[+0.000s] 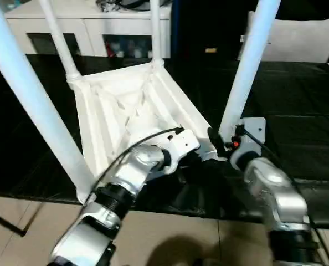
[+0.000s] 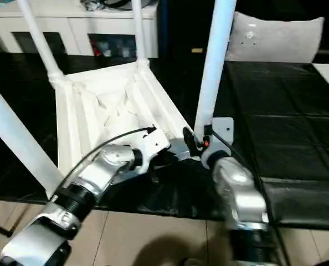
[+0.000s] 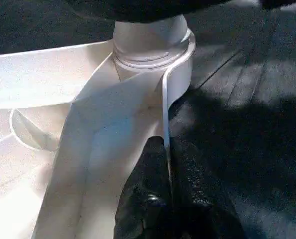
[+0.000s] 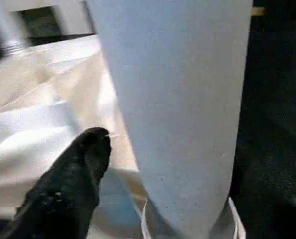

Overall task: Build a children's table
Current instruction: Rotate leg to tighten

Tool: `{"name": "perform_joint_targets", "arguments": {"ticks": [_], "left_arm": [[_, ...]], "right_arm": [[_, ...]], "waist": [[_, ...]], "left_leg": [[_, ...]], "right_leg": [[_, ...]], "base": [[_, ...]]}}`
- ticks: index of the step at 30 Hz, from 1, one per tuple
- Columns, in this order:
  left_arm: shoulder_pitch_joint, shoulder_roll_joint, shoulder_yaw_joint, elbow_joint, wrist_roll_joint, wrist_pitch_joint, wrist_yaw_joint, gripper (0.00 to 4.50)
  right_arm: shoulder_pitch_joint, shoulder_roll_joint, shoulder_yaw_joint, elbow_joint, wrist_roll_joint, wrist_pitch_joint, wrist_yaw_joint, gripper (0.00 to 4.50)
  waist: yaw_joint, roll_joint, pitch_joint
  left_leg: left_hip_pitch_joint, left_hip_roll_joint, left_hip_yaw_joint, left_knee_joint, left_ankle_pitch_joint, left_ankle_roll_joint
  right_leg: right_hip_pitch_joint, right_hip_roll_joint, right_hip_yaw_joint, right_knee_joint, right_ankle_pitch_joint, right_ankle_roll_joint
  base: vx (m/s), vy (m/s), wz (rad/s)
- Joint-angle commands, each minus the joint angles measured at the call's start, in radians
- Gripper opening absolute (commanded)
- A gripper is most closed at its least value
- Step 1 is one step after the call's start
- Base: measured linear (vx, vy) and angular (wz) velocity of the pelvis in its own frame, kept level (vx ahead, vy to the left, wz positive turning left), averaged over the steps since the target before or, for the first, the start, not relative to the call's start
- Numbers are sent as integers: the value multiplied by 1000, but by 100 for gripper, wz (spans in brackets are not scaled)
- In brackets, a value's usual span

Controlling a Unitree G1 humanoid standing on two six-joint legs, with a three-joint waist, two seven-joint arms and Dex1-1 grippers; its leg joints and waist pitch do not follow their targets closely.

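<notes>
Left jaws [image 3: 168,186] pinch the upturned children's table [image 1: 126,105] rim (no writing legible); right jaws [image 4: 138,169] uncertain.

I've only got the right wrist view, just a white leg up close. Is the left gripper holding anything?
Observer: Yes, the left gripper is pinched shut on the top's rim, beside a corner socket.
Operator: How many legs are in?
Observer: Four legs stand up from the upturned top's corners.
Operator: What's it lying on?
Observer: A black mat.
</notes>
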Motion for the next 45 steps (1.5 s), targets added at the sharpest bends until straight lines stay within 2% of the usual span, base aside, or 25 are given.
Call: {"name": "perform_joint_targets", "arguments": {"ticks": [1,2,3,5,6,7,8,10,12,15,16,17,18,19,20,21,23,24,26,28,30,34,39,42,45], "left_arm": [[-1,23,-4,-37,-22,-65,-54,0],[6,46,-6,-42,-27,-84,-86,0],[6,46,-6,-42,-27,-84,-86,0],[19,101,-14,-48,-33,-112,-158,0],[24,129,-20,-48,-34,-135,-198,0],[27,143,-23,-48,-36,-143,-220,0],[32,158,-28,-52,-43,-162,-255,0],[43,191,-37,-67,-55,-177,-323,0],[50,222,-50,-74,-55,-192,-377,0],[54,262,-65,-75,-53,-216,-440,0],[58,281,-74,-84,-59,-225,-481,0],[62,299,-82,-93,-70,-234,-523,0],[63,304,-85,-95,-75,-239,-537,0],[64,313,-90,-102,-82,-242,-561,0],[67,322,-94,-111,-91,-248,-589,0],[68,328,-98,-119,-97,-249,-610,0],[71,336,-105,-133,-107,-250,-648,0],[71,337,-109,-139,-108,-249,-658,0],[71,338,-115,-144,-110,-253,-674,0],[70,338,-118,-146,-111,-254,-680,0],[71,339,-118,-147,-112,-254,-680,0],[70,339,-120,-147,-114,-258,-681,0],[67,337,-115,-142,-114,-263,-678,0],[64,334,-110,-139,-117,-261,-672,0],[62,328,-103,-134,-118,-257,-653,0]], "right_arm": [[12,-32,8,-27,38,-16,90,401],[16,-74,6,-29,45,-28,148,411],[16,-74,6,-29,45,-28,148,417],[25,-185,19,-17,39,-77,287,428],[26,-242,30,-2,37,-107,358,438],[25,-270,35,5,45,-118,401,446],[26,-296,41,5,57,-124,455,446],[27,-344,60,5,75,-136,550,446],[24,-374,76,10,92,-141,628,446],[10,-408,104,32,102,-156,718,446],[3,-422,122,40,116,-151,774,446],[-5,-436,141,53,130,-149,827,446],[-8,-441,147,58,136,-151,843,430],[-15,-445,157,65,146,-142,873,419],[-24,-449,169,77,155,-136,908,411],[-31,-450,178,86,160,-128,934,411],[-48,-451,199,109,159,-126,980,398],[-59,-446,211,122,151,-131,990,371],[-78,-440,231,142,147,-133,1018,368],[-89,-439,243,149,160,-120,1048,361],[-92,-441,249,151,164,-116,1059,330],[-101,-445,266,159,165,-115,1085,299],[-116,-439,278,180,164,-118,1107,254],[-117,-435,280,182,168,-118,1113,218],[-108,-425,273,169,181,-108,1107,206]], "waist": [[14,-29,-78],[21,-27,-78],[25,-26,-75],[38,-25,-74],[38,-25,-73],[39,-30,-73],[41,-28,-72],[45,-27,-71],[51,-31,-71],[60,-31,-71],[60,-40,-71],[69,-37,-72],[70,-36,-71],[72,-47,-71],[75,-46,-72],[79,-51,-71],[87,-46,-68],[88,-55,-68],[96,-53,-67],[105,-54,-67],[106,-58,-66],[106,-59,-66],[106,-62,-68],[107,-62,-67],[107,-60,-68]], "left_leg": [[-18,45,-14,-62,-90,135],[-19,47,-12,-60,-67,146],[-17,49,-10,-60,-72,148],[-11,54,-11,-63,-99,136],[-10,56,-11,-64,-101,132],[-9,56,-10,-64,-109,132],[-8,57,-10,-65,-124,128],[-5,60,-10,-67,-139,127],[0,62,-8,-68,-144,124],[-1,65,-7,-68,-133,124],[0,66,-6,-69,-133,124],[1,68,-5,-68,-126,124],[2,69,-4,-67,-125,123],[0,70,-3,-68,-122,122],[1,69,-3,-68,-124,119],[1,69,0,-68,-128,115],[6,71,1,-69,-144,101],[5,71,1,-71,-147,93],[8,71,1,-72,-158,78],[14,72,3,-73,-161,68],[14,73,2,-75,-167,61],[13,72,1,-77,-180,49],[11,70,1,-76,-175,49],[11,71,1,-76,-170,50],[12,71,1,-76,-172,48]], "right_leg": [[76,-65,63,-58,-265,-153],[74,-62,63,-55,-245,-154],[71,-58,63,-58,-254,-152],[71,-59,62,-59,-290,-150],[70,-57,63,-59,-293,-148],[68,-57,63,-62,-304,-145],[69,-56,64,-60,-316,-143],[66,-58,66,-60,-325,-149],[62,-57,68,-59,-313,-163],[62,-58,71,-52,-289,-179],[62,-58,72,-52,-287,-181],[62,-60,72,-47,-286,-191],[60,-59,73,-46,-283,-192],[61,-59,74,-45,-280,-192],[62,-60,74,-41,-281,-196],[59,-61,75,-44,-295,-195],[55,-62,77,-47,-326,-190],[57,-61,77,-47,-338,-186],[55,-63,78,-49,-361,-180],[52,-63,80,-50,-359,-179],[54,-61,81,-47,-349,-181],[56,-62,82,-49,-371,-173],[57,-62,82,-47,-361,-176],[57,-61,82,-48,-361,-174],[57,-61,81,-49,-362,-174]], "base": [[10,-50,-3],[10,-50,-3],[0,0,0],[0,0,0],[0,0,0],[0,0,0],[0,0,0],[0,0,0],[0,0,0],[0,0,0],[0,0,0],[0,0,0],[0,0,0],[0,0,0],[0,0,0],[0,0,0],[0,0,0],[0,0,0],[0,0,0],[0,0,0],[0,0,0],[0,0,0],[0,0,0],[0,0,0],[0,0,0]]}}
